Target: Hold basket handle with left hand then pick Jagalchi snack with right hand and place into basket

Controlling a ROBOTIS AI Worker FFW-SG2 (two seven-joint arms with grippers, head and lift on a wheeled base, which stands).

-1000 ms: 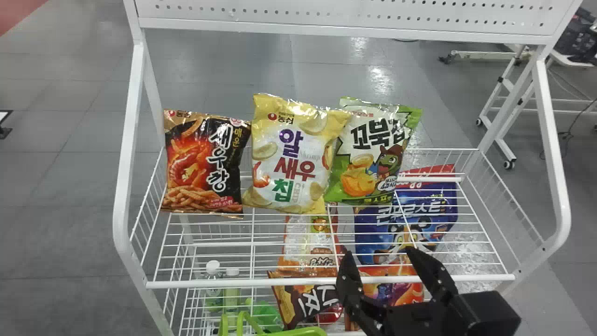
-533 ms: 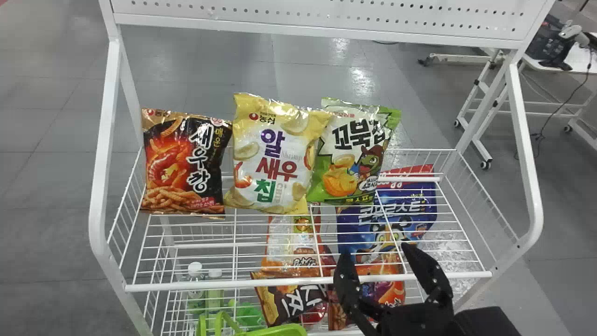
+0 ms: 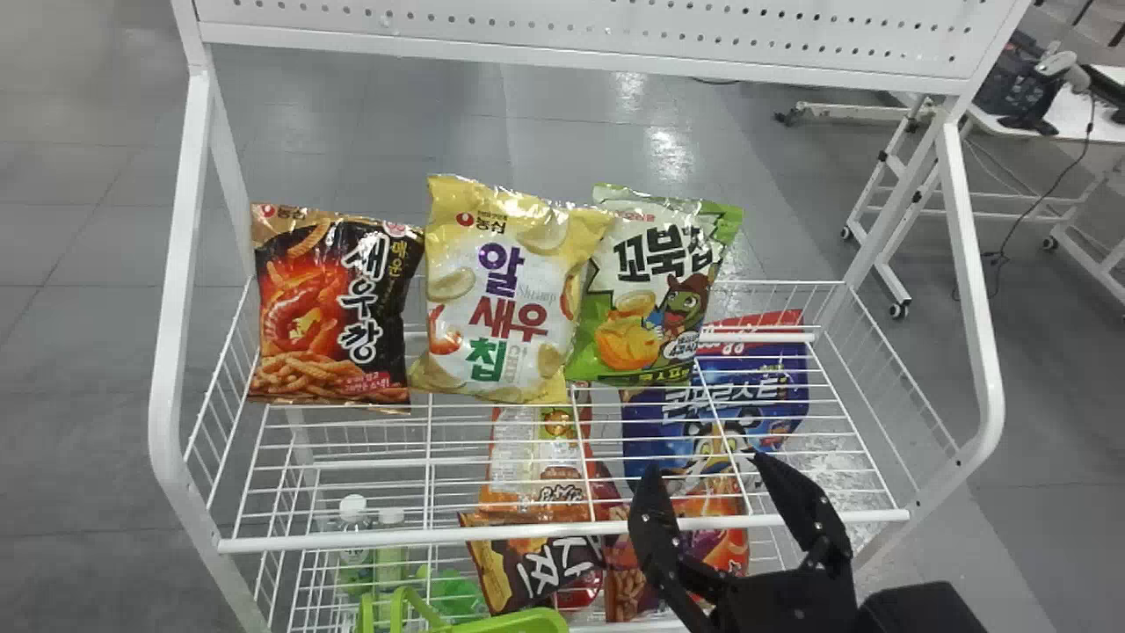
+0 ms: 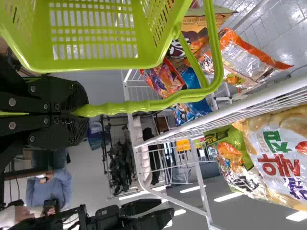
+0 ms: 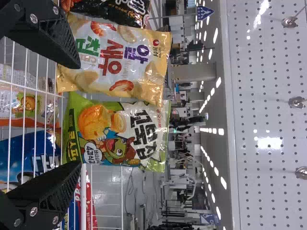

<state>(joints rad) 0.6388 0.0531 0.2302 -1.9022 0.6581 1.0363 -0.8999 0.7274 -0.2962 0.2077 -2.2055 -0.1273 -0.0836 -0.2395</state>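
Green at the bottom edge, the basket [image 3: 518,622] is held by its handle [image 4: 148,105], pinched in the left gripper [image 4: 79,112]. At lower right, the right gripper [image 3: 707,468] is held spread before the wire shelf [image 3: 562,533]. Across the middle, a black bag [image 3: 330,308], yellow bag [image 3: 505,290] and green-white bag [image 3: 655,290] are stood; none is labelled as the Jagalchi snack.

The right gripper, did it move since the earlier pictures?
Yes. In the head view, the right gripper has moved to the right along the white front bar.
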